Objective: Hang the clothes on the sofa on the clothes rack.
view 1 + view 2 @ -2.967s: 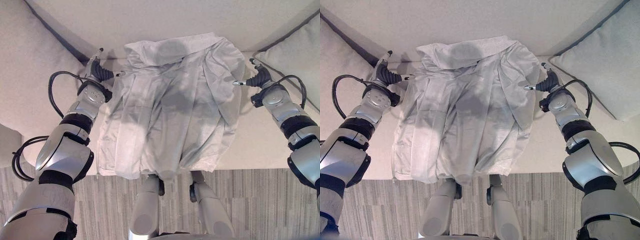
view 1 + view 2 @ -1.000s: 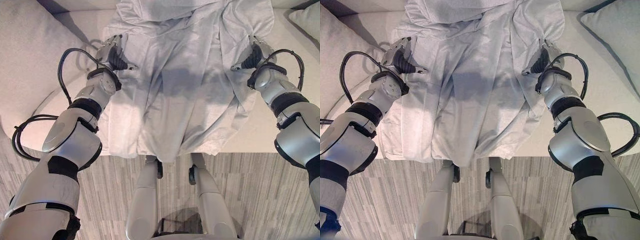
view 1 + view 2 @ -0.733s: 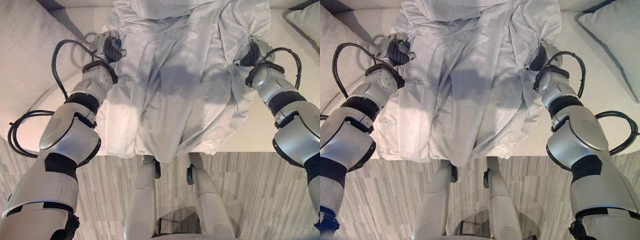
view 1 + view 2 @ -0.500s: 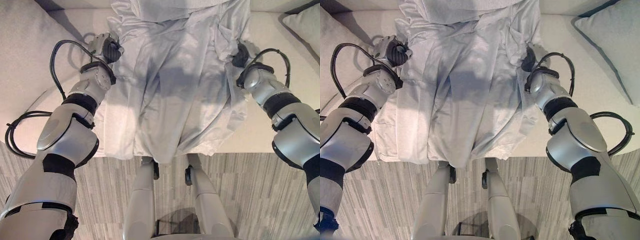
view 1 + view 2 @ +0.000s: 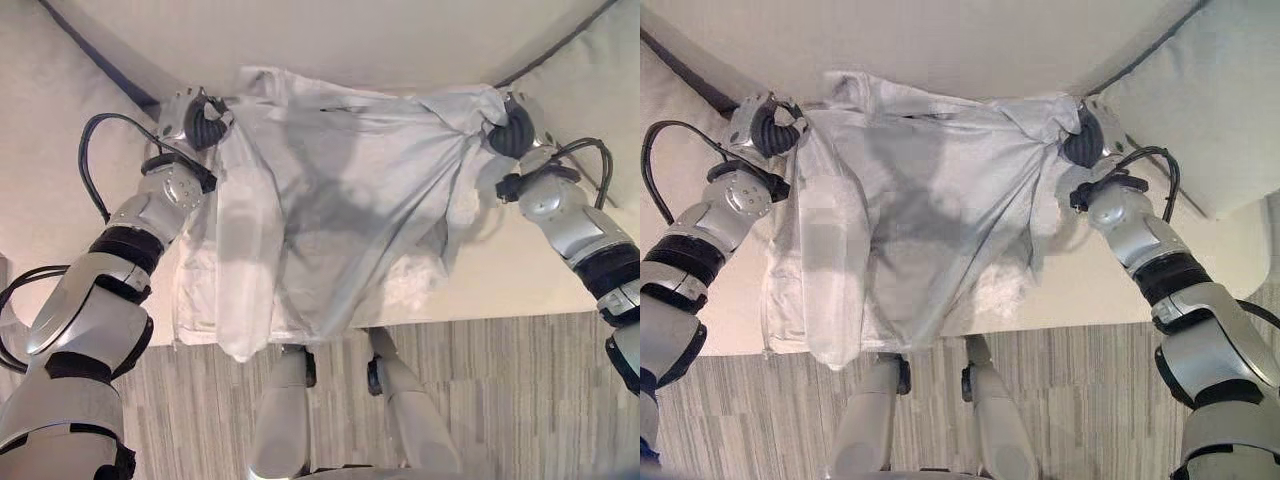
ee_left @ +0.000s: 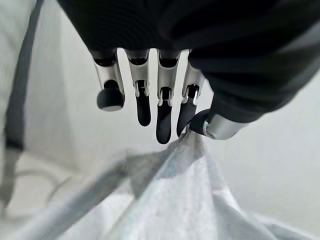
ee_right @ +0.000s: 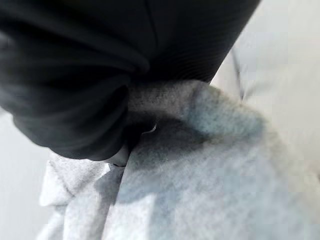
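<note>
We see the cream sofa over grey plank floor, cushion at its right. Pale shirt stretched above the sofa seat: left hand pinches one corner, right hand curls round the other.

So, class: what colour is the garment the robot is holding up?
Plain pale grey-white garment, clearest in the left eye view.

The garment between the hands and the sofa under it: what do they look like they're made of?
The white garment, pinched by the left hand and bunched in the right hand, looks like thin woven cloth, matte: it creases finely and hangs limp. The sofa looks upholstered in a beige, matte, fine-textured fabric, with dark piping along the cushion edges.
</note>
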Robot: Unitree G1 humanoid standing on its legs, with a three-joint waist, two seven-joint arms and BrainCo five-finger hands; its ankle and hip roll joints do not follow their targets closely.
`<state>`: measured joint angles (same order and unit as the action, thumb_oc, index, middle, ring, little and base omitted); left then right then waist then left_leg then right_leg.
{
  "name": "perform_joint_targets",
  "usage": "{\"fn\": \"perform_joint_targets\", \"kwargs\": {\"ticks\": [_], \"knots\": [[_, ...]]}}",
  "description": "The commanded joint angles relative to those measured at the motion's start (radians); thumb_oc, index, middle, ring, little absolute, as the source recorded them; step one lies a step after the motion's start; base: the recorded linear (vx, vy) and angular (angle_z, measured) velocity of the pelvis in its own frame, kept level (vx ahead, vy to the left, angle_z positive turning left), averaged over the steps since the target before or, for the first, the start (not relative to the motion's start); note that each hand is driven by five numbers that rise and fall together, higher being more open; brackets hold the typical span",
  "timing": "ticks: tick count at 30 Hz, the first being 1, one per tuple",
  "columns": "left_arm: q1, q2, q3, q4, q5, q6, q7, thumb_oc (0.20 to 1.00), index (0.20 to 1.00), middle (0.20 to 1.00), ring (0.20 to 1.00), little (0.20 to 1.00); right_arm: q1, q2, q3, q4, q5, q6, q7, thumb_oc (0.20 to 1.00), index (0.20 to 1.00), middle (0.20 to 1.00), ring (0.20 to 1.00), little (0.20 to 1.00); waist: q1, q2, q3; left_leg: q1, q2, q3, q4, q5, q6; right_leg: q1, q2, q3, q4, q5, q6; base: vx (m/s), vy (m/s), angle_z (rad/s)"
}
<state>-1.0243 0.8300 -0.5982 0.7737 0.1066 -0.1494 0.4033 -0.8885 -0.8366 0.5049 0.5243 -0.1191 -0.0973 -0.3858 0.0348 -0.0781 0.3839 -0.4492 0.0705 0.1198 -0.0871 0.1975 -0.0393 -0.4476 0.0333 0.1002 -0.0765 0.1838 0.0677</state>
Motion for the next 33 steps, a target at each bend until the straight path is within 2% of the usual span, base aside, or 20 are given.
{"fn": "perform_joint_targets", "kwargs": {"ticks": [1, 8, 15, 20, 23, 24, 27, 30, 33], "knots": [[-0.017, -0.017, 0.056, 0.031, 0.018, -0.038, 0.061, 0.2, 0.2, 0.2, 0.2, 0.2, 0.019, -0.036, -0.043, -0.016, -0.037, -0.029, -0.036, 0.2, 0.2, 0.2, 0.2, 0.2, 0.005, 0.015, -0.047, 0.091, -0.011, -0.018, 0.0, -0.091, -0.073, 0.051, -0.018, 0.019, 0.098, -0.144, 0.117, -0.02, -0.084, -0.05], [0.078, -0.005, 0.147, -0.094, 0.02, -0.053, 0.06, 0.2, 0.2, 0.2, 0.2, 0.2, 0.188, -0.046, -0.195, -0.121, -0.076, -0.036, -0.027, 0.2, 0.2, 0.2, 0.2, 0.2, -0.005, 0.015, -0.078, 0.133, 0.005, -0.019, 0.0, -0.087, -0.078, 0.089, -0.02, 0.02, 0.111, -0.163, 0.113, -0.02, -0.053, 0.0], [0.229, -0.039, 0.324, -0.184, 0.009, -0.06, 0.096, 0.2, 0.2, 0.2, 0.2, 0.2, 0.317, -0.023, -0.346, -0.171, -0.138, -0.031, -0.063, 0.2, 0.2, 0.2, 0.2, 0.2, -0.002, 0.016, -0.118, 0.155, 0.012, -0.019, 0.0, -0.084, -0.081, 0.113, -0.018, 0.023, 0.123, -0.177, 0.108, 0.0, -0.042, 0.0], [0.345, -0.011, 0.452, -0.32, 0.003, -0.073, 0.113, 0.2, 0.2, 0.2, 0.2, 0.2, 0.329, -0.073, -0.396, -0.283, -0.22, -0.028, -0.075, 0.2, 0.2, 0.2, 0.2, 0.2, 0.009, 0.02, -0.169, 0.212, 0.017, -0.016, 0.0, -0.091, -0.089, 0.165, -0.018, 0.016, 0.129, -0.198, 0.099, 0.04, -0.045, 0.07], [0.409, 0.008, 0.527, -0.397, 0.007, -0.076, 0.114, 0.2, 0.2, 0.2, 0.2, 0.2, 0.32, -0.106, -0.414, -0.355, -0.25, -0.028, -0.061, 0.2, 0.2, 0.2, 0.2, 0.2, 0.019, 0.024, -0.208, 0.261, 0.019, -0.012, 0.0, -0.099, -0.095, 0.223, -0.019, 0.003, 0.123, -0.211, 0.093, 0.07, -0.089, 0.2], [0.429, 0.031, 0.572, -0.462, 0.008, -0.085, 0.115, 0.2, 0.2, 0.2, 0.2, 0.2, 0.302, -0.128, -0.42, -0.4, -0.249, -0.038, -0.037, 0.2, 0.2, 0.2, 0.2, 0.2, 0.036, 0.028, -0.251, 0.3, 0.021, -0.011, 0.0, -0.101, -0.1, 0.272, -0.017, -0.012, 0.121, -0.226, 0.087, 0.08, -0.096, 0.24], [0.44, 0.039, 0.593, -0.488, 0.011, -0.081, 0.112, 0.2, 0.2, 0.2, 0.2, 0.2, 0.291, -0.137, -0.418, -0.412, -0.248, -0.037, -0.028, 0.2, 0.2, 0.2, 0.2, 0.2, 0.039, 0.03, -0.26, 0.32, 0.022, -0.016, 0.0, -0.104, -0.103, 0.303, -0.017, -0.02, 0.117, -0.233, 0.084, 0.03, -0.078, 0.1], [0.4, 0.063, 0.608, -0.555, 0.012, -0.076, 0.102, 0.2, 0.2, 0.2, 0.2, 0.2, 0.139, -0.196, -0.325, -0.423, -0.271, -0.029, -0.004, 0.2, 0.2, 0.2, 0.2, 0.2, 0.084, 0.03, -0.317, 0.368, 0.019, -0.055, 0.0, -0.082, -0.111, 0.399, -0.014, -0.061, 0.128, -0.263, 0.072, -0.05, -0.081, 0.37], [0.338, 0.076, 0.585, -0.578, 0.027, -0.072, 0.107, 0.2, 0.2, 0.2, 0.2, 0.2, 0.069, -0.227, -0.285, -0.427, -0.285, -0.022, -0.008, 0.2, 0.2, 0.2, 0.2, 0.2, 0.077, 0.035, -0.322, 0.393, 0.029, -0.07, 0.009, -0.086, -0.116, 0.42, -0.031, -0.103, 0.146, -0.273, 0.076, -0.06, 0.08, 0.57]]}}
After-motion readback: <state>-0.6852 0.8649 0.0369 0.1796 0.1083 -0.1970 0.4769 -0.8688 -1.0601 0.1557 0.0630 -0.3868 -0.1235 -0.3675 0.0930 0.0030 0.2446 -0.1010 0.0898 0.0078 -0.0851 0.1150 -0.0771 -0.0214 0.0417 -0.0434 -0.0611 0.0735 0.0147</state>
